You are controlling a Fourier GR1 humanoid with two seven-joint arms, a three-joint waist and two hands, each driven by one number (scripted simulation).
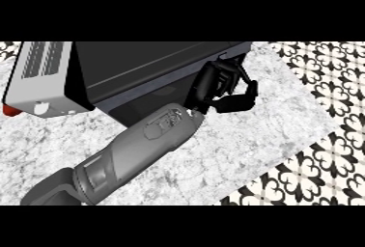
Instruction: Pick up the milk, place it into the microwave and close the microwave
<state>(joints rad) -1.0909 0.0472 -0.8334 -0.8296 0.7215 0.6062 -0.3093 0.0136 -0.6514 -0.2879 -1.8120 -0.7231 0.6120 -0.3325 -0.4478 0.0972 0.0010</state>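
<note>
The microwave [143, 62] lies across the top left, a black body with a white vented side panel [43, 60] and a red button [8, 110]. Its dark door [153, 94] faces the lower right and stands close against the body. One grey forearm [135, 149] rises from the lower left. Its black hand, which I take to be my left hand [217, 87], rests against the door's right end, fingers relaxed and pointing up, thumb spread to the right, with nothing in it. The milk shows nowhere. My right hand is out of view.
The grey marbled counter [235, 144] spreads below and to the right of the microwave. Its front edge runs diagonally at the right, with black-and-white patterned floor [321, 159] beyond it.
</note>
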